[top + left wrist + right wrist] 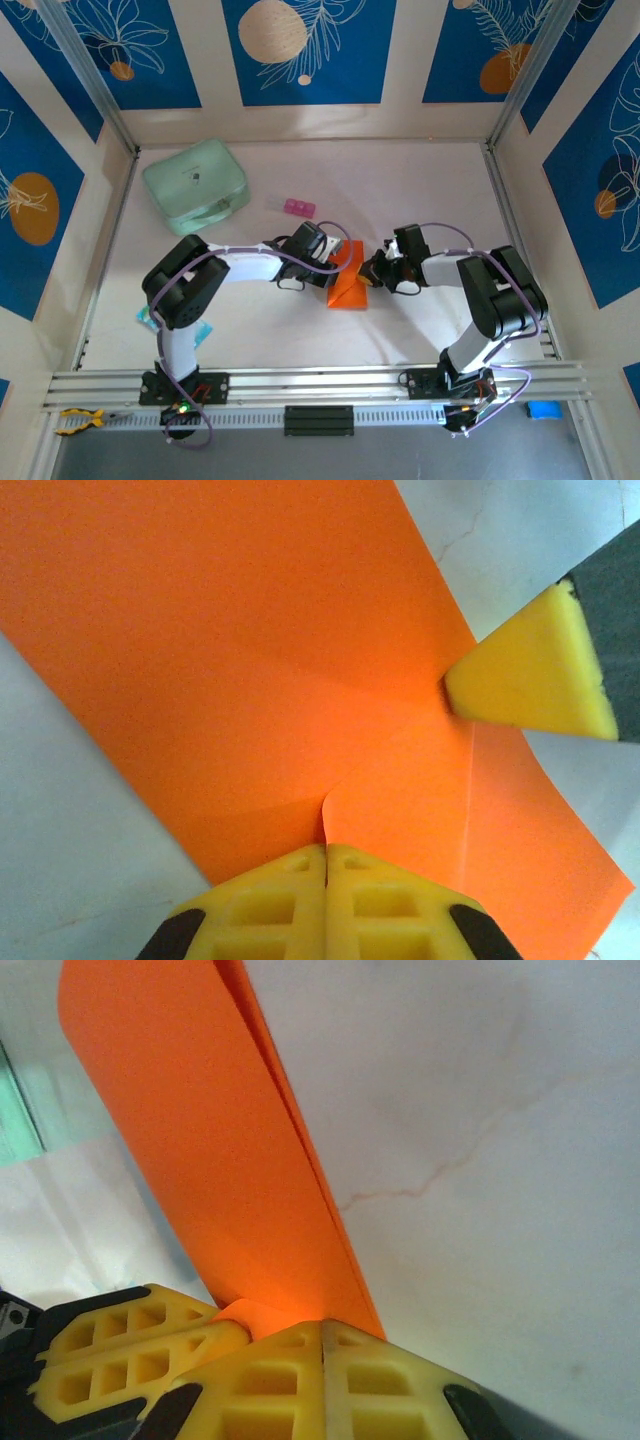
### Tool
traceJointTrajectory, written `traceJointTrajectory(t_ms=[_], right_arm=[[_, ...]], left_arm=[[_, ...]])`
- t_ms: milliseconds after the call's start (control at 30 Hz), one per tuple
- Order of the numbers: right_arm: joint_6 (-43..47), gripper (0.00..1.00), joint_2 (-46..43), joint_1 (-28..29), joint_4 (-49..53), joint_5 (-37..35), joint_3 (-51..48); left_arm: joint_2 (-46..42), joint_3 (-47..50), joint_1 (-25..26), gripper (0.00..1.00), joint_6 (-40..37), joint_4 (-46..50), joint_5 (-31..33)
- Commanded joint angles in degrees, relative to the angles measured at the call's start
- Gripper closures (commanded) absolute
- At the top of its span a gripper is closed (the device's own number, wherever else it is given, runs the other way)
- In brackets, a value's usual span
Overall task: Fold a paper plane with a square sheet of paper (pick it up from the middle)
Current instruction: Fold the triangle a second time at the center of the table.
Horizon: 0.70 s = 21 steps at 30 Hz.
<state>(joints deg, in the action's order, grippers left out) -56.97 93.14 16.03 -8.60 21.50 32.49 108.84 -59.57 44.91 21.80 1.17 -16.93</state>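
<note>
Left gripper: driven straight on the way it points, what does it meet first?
Left gripper is shut on the thin bright orange paper sheet, so paper first; just beyond, probably the right gripper, depth unclear.

1. The table [430, 190] is bare at the back right, with room to pass.
2. The mint-green case [196, 183] blocks the back left, and the small pink block [298, 207] lies near it.
3. The left arm [235, 266] and right arm [485, 285] crowd the middle, around the orange paper [350, 290].
</note>
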Motion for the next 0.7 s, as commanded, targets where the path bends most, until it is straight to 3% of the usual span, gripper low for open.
traceJointTrajectory(t_ms=[0, 233, 400, 667], right_arm=[[1.5, 1.0, 0.7, -2.7, 0.2, -1.4, -1.2], [2.0, 1.0, 0.4, -5.7, 0.2, -0.5, -0.9], [2.1, 1.0, -5.6, -4.9, 2.2, -1.0, -1.0], [0.0, 1.0, -6.7, 4.2, 4.5, -3.1, 1.4]], left_arm=[[2.0, 0.4, -0.2, 0.98, -1.9, 6.1, 1.8], [2.3, 0.3, -0.2, 0.98, -1.9, 6.0, 1.6], [2.2, 0.2, -0.3, 0.98, -2.0, 6.1, 1.7], [2.2, 0.1, -0.3, 0.98, -2.1, 6.1, 1.7]])
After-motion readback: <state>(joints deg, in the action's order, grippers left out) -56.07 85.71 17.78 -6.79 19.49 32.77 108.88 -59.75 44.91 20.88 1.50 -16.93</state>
